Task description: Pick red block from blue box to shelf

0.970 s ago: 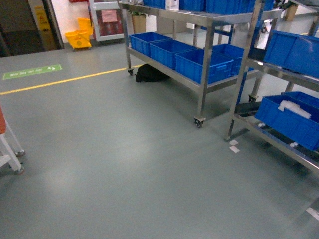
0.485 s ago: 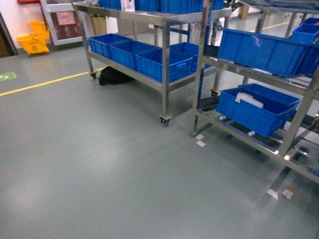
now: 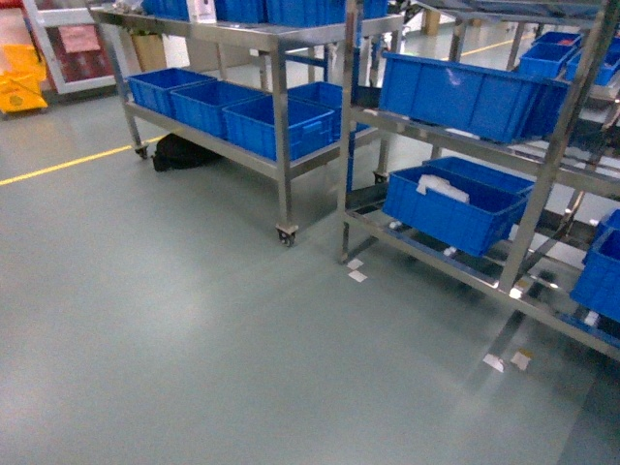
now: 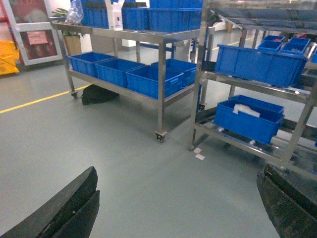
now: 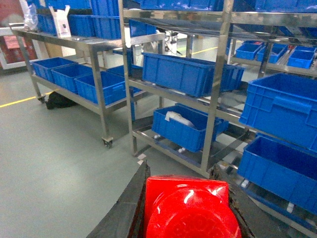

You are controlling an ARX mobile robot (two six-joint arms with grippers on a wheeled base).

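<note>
The red block (image 5: 190,208), glossy with a round dome on its face, fills the bottom of the right wrist view. My right gripper (image 5: 182,181) is shut on it, a black finger against each side. The steel shelf (image 5: 216,99) rises just beyond it, its tiers carrying several blue boxes (image 5: 185,74). In the head view the shelf (image 3: 542,174) stands at the right with a blue box (image 3: 450,218) that holds something white on a low tier; neither gripper shows there. My left gripper (image 4: 178,173) hangs open over bare floor, with the shelf (image 4: 200,99) ahead of it.
A wheeled steel trolley (image 3: 281,165) loaded with blue bins (image 3: 276,126) stands left of the shelf, with a black bag (image 3: 184,152) under it. A yellow line (image 3: 58,167) crosses the grey floor. White tape marks (image 3: 356,271) lie by the shelf's foot. A yellow bucket (image 3: 19,87) sits far left.
The head view has swung to the right: trolley and shelf have slid leftward in the picture, and more of the shelf's right side shows now.
</note>
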